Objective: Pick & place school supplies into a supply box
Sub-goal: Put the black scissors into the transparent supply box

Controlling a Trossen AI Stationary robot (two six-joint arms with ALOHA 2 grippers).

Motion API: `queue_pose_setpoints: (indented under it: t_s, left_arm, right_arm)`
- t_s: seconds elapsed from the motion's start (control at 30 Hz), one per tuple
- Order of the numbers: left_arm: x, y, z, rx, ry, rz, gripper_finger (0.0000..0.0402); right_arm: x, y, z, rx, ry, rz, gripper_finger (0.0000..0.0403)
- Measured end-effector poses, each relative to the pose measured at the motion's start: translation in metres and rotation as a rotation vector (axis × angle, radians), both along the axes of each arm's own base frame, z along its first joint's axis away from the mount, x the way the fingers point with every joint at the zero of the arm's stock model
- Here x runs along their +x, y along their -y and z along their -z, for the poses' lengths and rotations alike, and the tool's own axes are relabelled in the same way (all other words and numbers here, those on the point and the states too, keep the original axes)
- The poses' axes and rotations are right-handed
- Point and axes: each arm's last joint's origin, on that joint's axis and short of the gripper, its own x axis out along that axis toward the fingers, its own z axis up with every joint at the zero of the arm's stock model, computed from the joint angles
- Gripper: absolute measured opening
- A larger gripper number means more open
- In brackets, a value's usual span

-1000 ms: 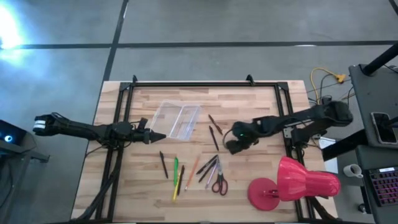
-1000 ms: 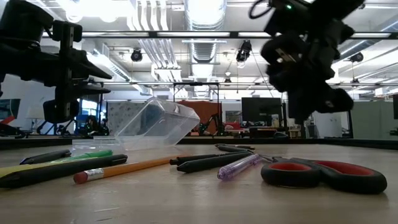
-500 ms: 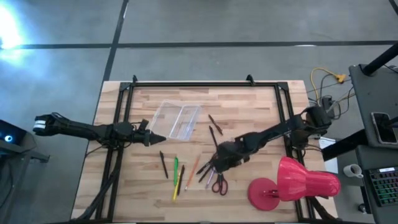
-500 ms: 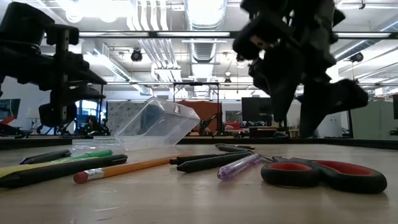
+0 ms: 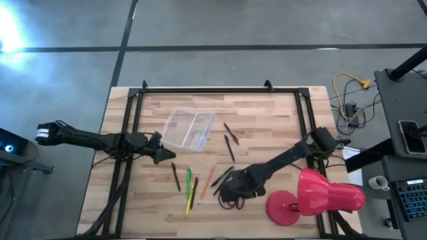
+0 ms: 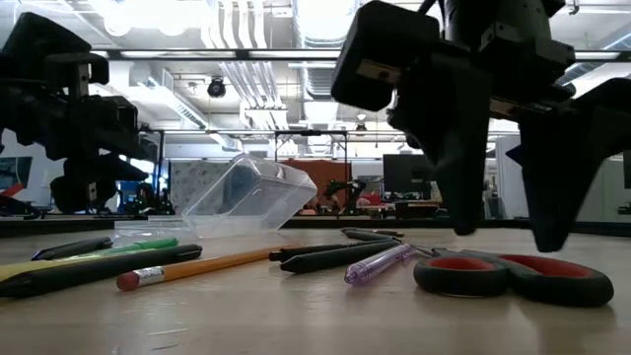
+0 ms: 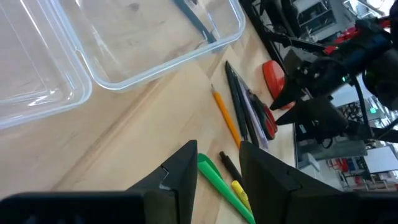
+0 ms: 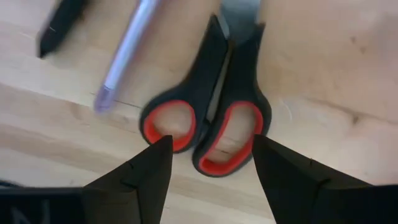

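The tabletop (image 5: 267, 113) was pale wooden planking bordered by a black frame. A clear supply box (image 5: 189, 128) with a middle divider lay toward the far edge, left of centre. Two dark pens (image 5: 230, 137) lay just right of it, near the middle. Nearer the front edge lay a spread of supplies: a black pen (image 5: 175, 177), a green pen (image 5: 189, 180), a yellow pencil (image 5: 187, 203), an orange pencil (image 5: 206, 183) and several dark pens (image 5: 222, 179), with red-handled scissors (image 8: 208, 127) and a purple pen (image 8: 124, 53) beside them. A red lamp (image 5: 313, 195) lay at the front right corner.
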Motion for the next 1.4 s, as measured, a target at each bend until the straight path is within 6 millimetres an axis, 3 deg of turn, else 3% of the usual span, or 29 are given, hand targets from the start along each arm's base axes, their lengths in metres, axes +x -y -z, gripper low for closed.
queue_pose_setpoints:
  t_s: [0.3, 0.67, 0.97, 1.23, 1.4]
  left_arm:
    - [0.0, 0.0, 0.001, 0.001, -0.01, 0.0, 0.0104]
    - [0.0, 0.0, 0.002, -0.006, -0.023, 0.017, 0.0104]
    - [-0.001, 0.001, 0.003, -0.007, -0.032, 0.018, 0.0104]
    - [-0.001, 0.001, 0.003, -0.007, -0.03, 0.018, 0.0104]
    - [0.0, 0.001, 0.001, -0.007, -0.018, 0.018, 0.0104]
  right_arm:
    - [0.02, -0.004, 0.018, -0.083, -0.104, 0.059, 0.0193]
    - [0.013, 0.003, 0.023, -0.16, -0.179, 0.06, 0.0151]
    - [0.011, 0.003, 0.034, -0.146, -0.222, -0.032, 0.0067]
    - [0.006, -0.003, 0.015, -0.259, -0.161, 0.009, 0.0061]
    - [-0.006, -0.006, -0.015, -0.466, -0.069, 0.165, 0.006]
